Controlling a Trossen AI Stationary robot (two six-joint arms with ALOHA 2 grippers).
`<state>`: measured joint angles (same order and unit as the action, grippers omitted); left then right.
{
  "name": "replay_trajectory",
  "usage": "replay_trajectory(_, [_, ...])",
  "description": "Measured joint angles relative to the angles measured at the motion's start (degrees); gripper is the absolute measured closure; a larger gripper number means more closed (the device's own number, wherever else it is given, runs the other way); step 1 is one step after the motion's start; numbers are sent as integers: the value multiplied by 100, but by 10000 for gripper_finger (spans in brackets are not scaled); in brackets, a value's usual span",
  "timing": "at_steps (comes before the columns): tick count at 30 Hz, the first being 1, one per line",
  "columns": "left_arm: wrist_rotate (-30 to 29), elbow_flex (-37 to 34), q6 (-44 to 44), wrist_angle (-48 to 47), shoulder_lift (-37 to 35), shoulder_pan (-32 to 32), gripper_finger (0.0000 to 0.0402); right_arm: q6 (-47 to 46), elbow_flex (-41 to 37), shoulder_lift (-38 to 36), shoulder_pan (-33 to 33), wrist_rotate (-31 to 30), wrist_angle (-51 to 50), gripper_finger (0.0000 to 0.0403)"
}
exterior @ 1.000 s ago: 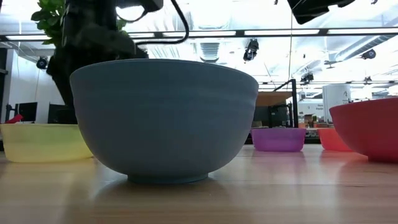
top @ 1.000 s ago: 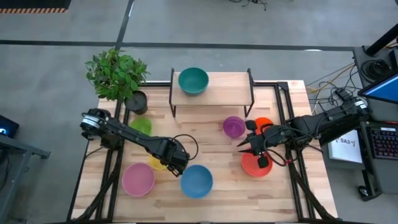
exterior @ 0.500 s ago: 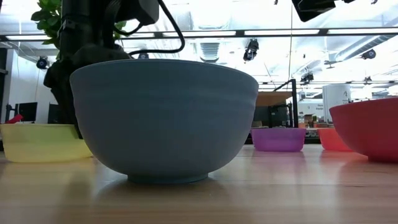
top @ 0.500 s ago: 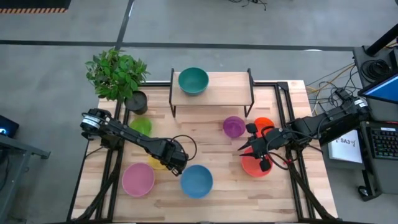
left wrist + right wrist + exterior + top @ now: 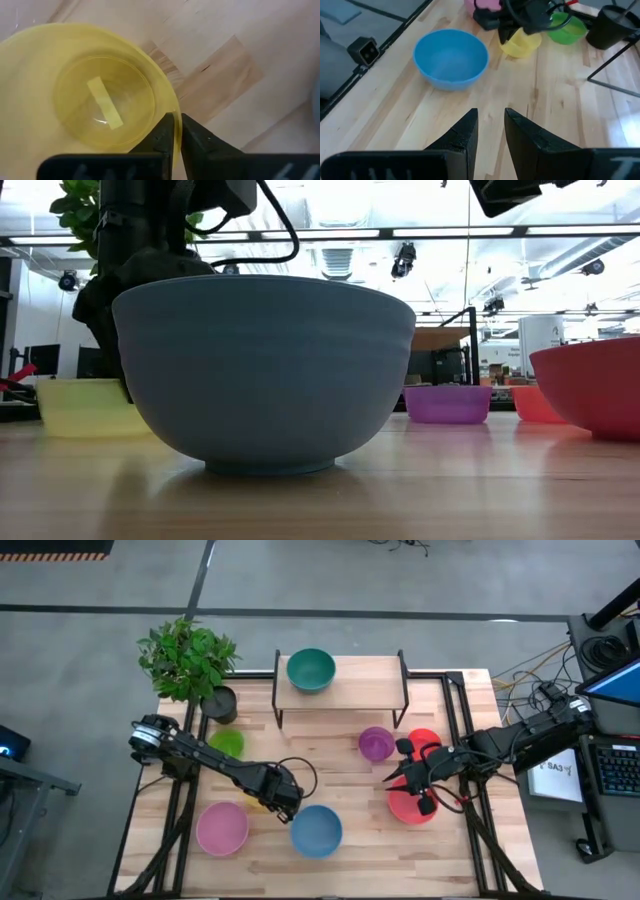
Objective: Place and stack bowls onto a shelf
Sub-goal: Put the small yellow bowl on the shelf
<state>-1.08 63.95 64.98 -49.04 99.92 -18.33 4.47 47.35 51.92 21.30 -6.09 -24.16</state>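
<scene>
My left gripper (image 5: 266, 802) is shut on the small yellow bowl (image 5: 100, 100), which sits between the pink bowl (image 5: 221, 828) and the blue bowl (image 5: 316, 830). The yellow bowl also shows in the low view (image 5: 85, 405), partly behind the blue bowl (image 5: 265, 370). My right gripper (image 5: 490, 125) is open and empty above the red bowl (image 5: 412, 808). The teal bowl (image 5: 311, 670) stands on the shelf (image 5: 370, 685). The purple bowl (image 5: 376, 743), orange bowl (image 5: 427, 736) and lime green bowl (image 5: 226, 743) stand on the table. My left gripper pinches the yellow bowl's rim (image 5: 169, 102) on the side toward the blue bowl, one finger inside the bowl and one outside. The fingers come from above, pointing down. The bowl stays upright, and in the low view its base looks to be on the table.
A dark plant pot (image 5: 219, 703) with a leafy plant (image 5: 185, 655) stands at the table's far left corner. The shelf's thin black legs (image 5: 402, 720) stand just beyond the purple and orange bowls. Bare tabletop (image 5: 330, 775) lies in the middle between the arms.
My left gripper has come down onto the yellow bowl. In the low view the yellow bowl has then shifted a little toward the table's right, still upright.
</scene>
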Motion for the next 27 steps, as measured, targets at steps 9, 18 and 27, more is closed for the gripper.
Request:
replay_trajectory(9, [231,832,-1901,-326,0,-158,401,-156,-693,-649,248,2,734,319])
replay_trajectory(18, [-1180,2721,-4828,-1056,-2,-191,401,4,-1675,-1371,245,0,2017,319])
replay_trajectory(27, [-1944,3636,-6649,-472,-4,702,401,109,-1720,-1636,245,2,2022,319])
